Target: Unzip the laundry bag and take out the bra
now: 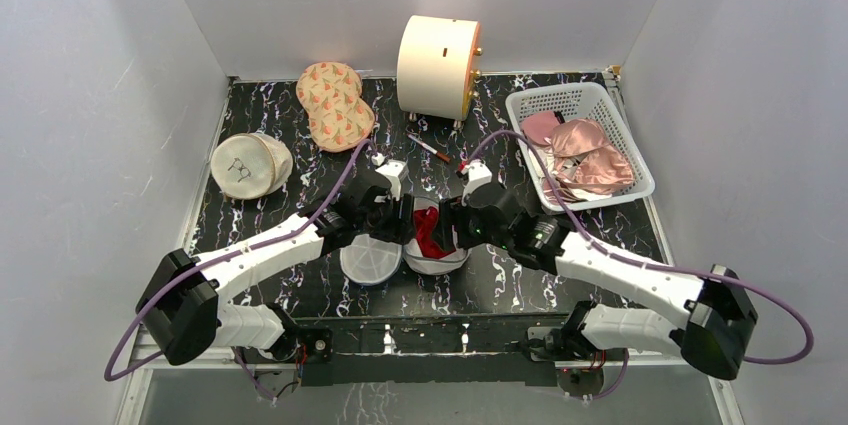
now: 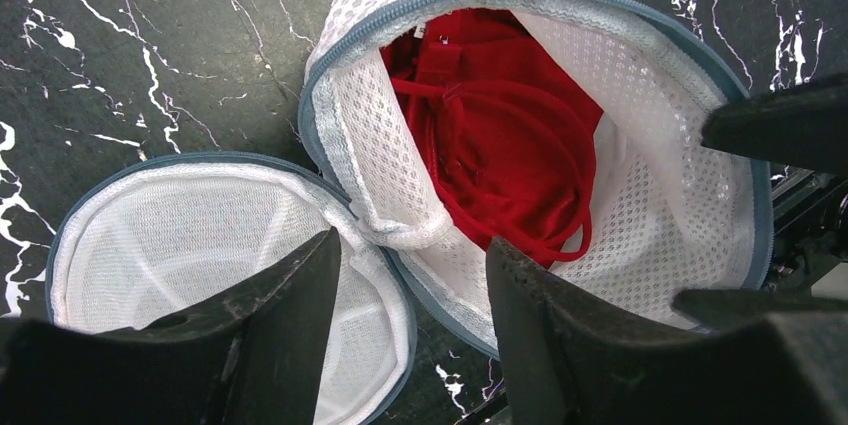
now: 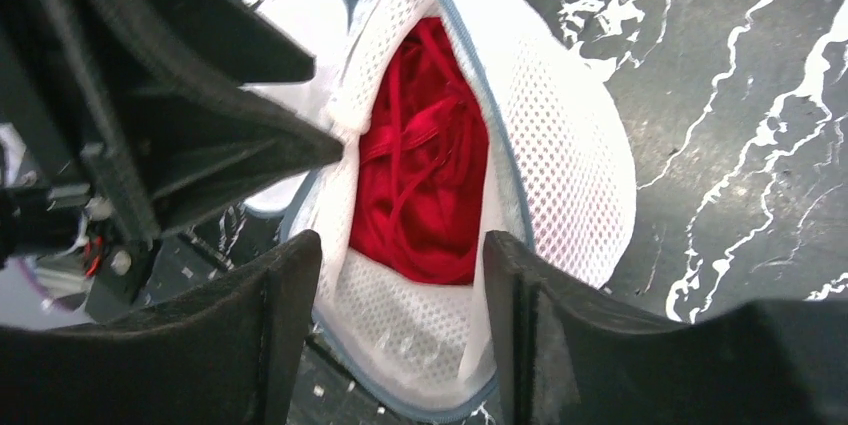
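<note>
The laundry bag lies unzipped at the table's centre, its round mesh lid flipped open to the left. Inside lies a red bra with thin straps, not pink. My left gripper is open above the join of lid and bag; in the left wrist view its fingers straddle the bag's rim, with the bra just ahead. My right gripper is open; in the right wrist view its fingers straddle the bag's near wall below the bra.
A cream round pouch sits far left and an orange patterned pouch at the back. A cream cylinder stands at the back centre, with a small pen-like item near it. A white basket at right holds pink satin bras.
</note>
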{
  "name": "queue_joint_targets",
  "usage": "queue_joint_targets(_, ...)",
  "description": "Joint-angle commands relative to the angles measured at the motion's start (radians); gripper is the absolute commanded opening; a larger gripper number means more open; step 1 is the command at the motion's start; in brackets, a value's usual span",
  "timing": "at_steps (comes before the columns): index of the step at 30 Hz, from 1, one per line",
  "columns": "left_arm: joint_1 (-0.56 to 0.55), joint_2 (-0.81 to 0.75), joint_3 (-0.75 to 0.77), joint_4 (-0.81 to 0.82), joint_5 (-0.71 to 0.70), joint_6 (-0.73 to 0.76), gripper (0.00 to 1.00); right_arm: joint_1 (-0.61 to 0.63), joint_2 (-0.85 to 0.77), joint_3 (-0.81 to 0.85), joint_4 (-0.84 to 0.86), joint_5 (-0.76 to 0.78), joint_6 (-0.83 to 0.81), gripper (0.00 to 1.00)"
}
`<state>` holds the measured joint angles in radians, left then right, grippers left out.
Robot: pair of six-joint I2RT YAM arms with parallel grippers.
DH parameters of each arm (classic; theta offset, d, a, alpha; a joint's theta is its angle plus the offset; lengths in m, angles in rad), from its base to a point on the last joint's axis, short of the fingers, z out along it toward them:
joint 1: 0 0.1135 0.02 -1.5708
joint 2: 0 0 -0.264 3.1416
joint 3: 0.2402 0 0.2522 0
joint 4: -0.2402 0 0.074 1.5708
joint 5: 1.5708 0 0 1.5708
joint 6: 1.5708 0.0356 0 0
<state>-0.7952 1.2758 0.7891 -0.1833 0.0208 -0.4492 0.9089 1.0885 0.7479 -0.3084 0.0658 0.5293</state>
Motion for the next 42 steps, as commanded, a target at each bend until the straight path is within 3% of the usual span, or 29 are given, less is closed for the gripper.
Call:
queue_joint_targets(1,-0.002,-0.015,0.002,-0.016,0.004,0.001,0.51,0.002,0.099,0.102,0.053,0.127,0.009,0.53)
queue_joint_targets(4,-0.002,-0.022,0.006,-0.031,-0.001,0.011,0.47,0.002,0.172,0.152,0.051,0.156,0.008,0.33)
queue_joint_targets(10,-0.002,-0.025,0.01,-0.041,-0.007,0.019,0.45,0.002,0.281,0.187,0.097,0.141,0.012,0.24)
queue_joint_targets(17,-0.002,-0.022,0.011,-0.049,-0.014,0.023,0.45,0.002,0.403,0.225,0.112,0.147,-0.04,0.34)
queue_joint_targets(24,-0.002,-0.028,0.004,-0.052,-0.024,0.026,0.45,0.003,0.488,0.264,0.074,0.181,-0.115,0.51)
queue_joint_targets(28,-0.002,-0.015,0.002,-0.051,-0.021,0.026,0.46,0.003,0.525,0.258,0.092,0.195,-0.132,0.53)
queue_joint_targets(34,-0.002,-0.028,0.008,-0.059,-0.027,0.028,0.46,0.005,0.55,0.277,0.093,0.266,-0.147,0.32)
queue_joint_targets(40,-0.002,-0.045,0.006,-0.073,-0.042,0.031,0.46,0.005,0.481,0.288,0.058,0.294,-0.171,0.02)
queue_joint_targets(42,-0.002,-0.052,-0.001,-0.072,-0.044,0.029,0.46,0.005,0.428,0.279,0.057,0.278,-0.174,0.0)
